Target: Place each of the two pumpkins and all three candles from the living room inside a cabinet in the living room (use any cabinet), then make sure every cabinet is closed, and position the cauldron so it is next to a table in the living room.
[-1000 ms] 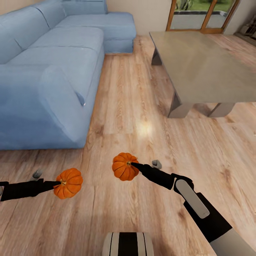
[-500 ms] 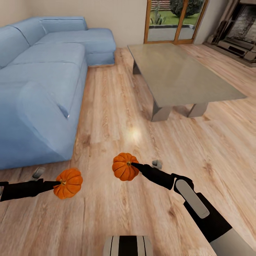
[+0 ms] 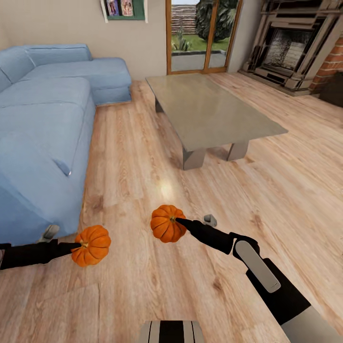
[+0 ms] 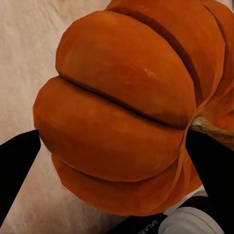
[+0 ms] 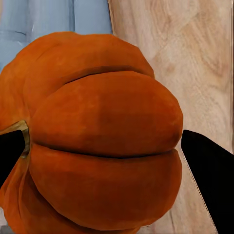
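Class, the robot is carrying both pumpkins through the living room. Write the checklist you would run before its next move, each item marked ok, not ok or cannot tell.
1. Left gripper shut on a round orange pumpkin: ok.
2. Right gripper shut on the other orange pumpkin: ok.
3. Dark-brown wooden cabinet located: not ok.
4. Wood floor between the blue sofa and the grey low table free of obstacles: ok.
5. Grip firmness: cannot tell.

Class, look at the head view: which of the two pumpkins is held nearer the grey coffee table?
The pumpkin in the right claw; it hangs mid-picture, closer to the coffee table. The other pumpkin, in the left claw, sits beside the blue sofa.
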